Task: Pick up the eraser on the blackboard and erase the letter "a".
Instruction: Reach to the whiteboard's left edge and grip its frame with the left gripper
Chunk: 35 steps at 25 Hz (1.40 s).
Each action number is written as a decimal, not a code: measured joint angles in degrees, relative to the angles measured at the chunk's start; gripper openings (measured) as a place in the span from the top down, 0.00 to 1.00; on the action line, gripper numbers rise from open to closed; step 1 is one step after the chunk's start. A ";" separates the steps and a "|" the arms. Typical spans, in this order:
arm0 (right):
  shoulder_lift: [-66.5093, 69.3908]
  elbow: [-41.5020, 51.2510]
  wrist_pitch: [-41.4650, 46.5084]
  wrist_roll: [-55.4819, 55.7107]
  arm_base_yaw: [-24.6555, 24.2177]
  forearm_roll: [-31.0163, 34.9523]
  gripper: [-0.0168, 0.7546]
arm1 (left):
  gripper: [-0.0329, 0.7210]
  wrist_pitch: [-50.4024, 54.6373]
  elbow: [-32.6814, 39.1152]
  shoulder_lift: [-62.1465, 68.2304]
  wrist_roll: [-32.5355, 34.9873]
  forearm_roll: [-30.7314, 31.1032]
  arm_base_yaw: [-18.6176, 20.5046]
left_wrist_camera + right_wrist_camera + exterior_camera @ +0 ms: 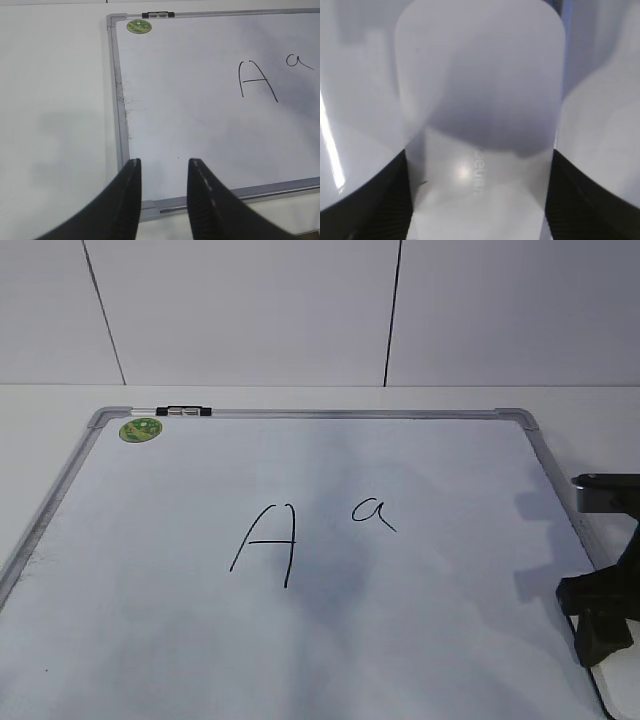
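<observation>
the eraser (pixel 480 125) fills the middle of the right wrist view, a white rounded block with faint grey lettering, running from the top of the frame to the bottom. the right end effector (pixel 479 200) brackets it: one dark finger (pixel 365 205) sits at the lower left of the frame against the eraser's left side, the other at the lower right against its right side. the fingers look set on both flanks of the eraser, though the view is blurred and too close to say if they press it. in the exterior view this end effector (pixel 600 625) is at the right edge, low in the frame, over the right rim of the board (pixel 545 480); the eraser itself is hard to pick out there.

the left end effector (pixel 164 167) is at the bottom middle of the left wrist view, its two fingers apart with nothing between them, above the board's lower left corner.

one board lies flat on the white surface (pixel 300 398). on it are two letters: one capital "A" (pixel 266 545) at the frame's centre and one small "a" (pixel 372 513) just to the right and slightly higher, well apart from the right end effector. one green sticker (pixel 141 428) sits at the board's upper left.
</observation>
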 joint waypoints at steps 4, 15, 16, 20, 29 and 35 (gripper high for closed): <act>0.21 -2.42 5.18 0.00 0.00 -1.14 0.27 | 0.64 0.00 0.00 0.00 0.00 0.00 0.00; 0.21 -16.94 17.46 0.00 0.00 -2.17 0.27 | 0.64 0.00 0.00 0.00 0.00 0.00 0.00; 0.21 -18.18 17.72 0.00 0.00 -2.05 0.27 | 0.64 0.00 0.00 0.00 0.00 0.00 0.00; 0.02 -22.88 18.22 0.00 0.00 -0.91 0.27 | 0.64 0.00 0.00 0.00 0.00 0.00 0.00; -0.11 -25.57 18.72 -1.58 0.00 1.40 0.27 | 0.64 -0.24 0.00 7.60 0.00 -0.60 0.00; -0.11 -25.57 18.79 -2.58 0.00 1.44 0.27 | 0.64 -2.80 -2.66 20.02 0.00 -0.71 0.00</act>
